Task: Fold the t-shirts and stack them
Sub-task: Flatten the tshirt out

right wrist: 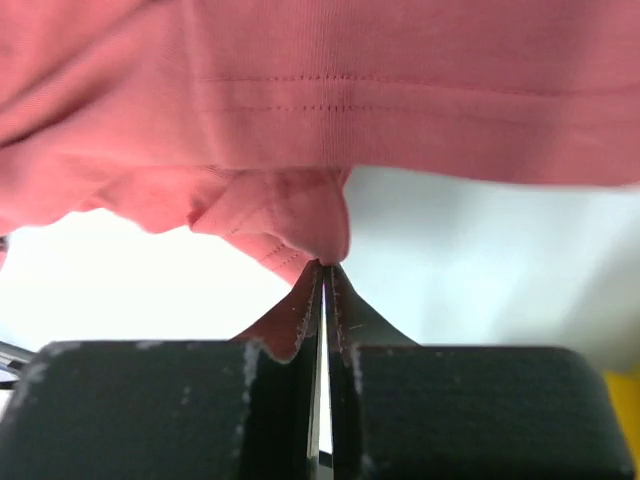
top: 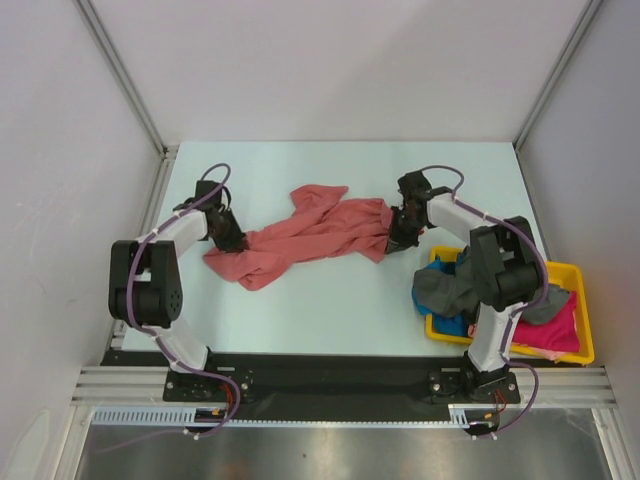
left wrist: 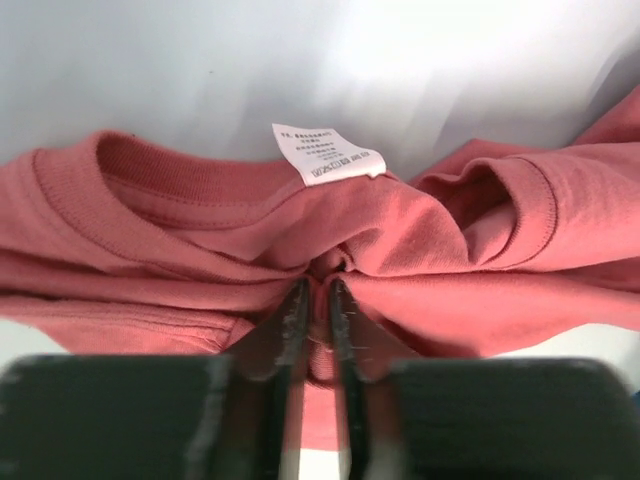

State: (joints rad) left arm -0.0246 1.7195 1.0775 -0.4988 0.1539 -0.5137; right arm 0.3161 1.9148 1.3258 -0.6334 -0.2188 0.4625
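A salmon-red t-shirt lies crumpled and drawn out across the middle of the table between both arms. At the shirt's left end my left gripper is shut on a bunch of cloth just below the collar, beside the white label; red cloth fills the narrow gap at the left gripper. At the right end my right gripper is shut, pinching a small fold by the hem at the very tips of the right gripper.
A yellow tray stands at the near right beside the right arm's base. It holds a dark grey t-shirt spilling over its left rim, a bright blue one and a magenta-pink one. White walls enclose the table.
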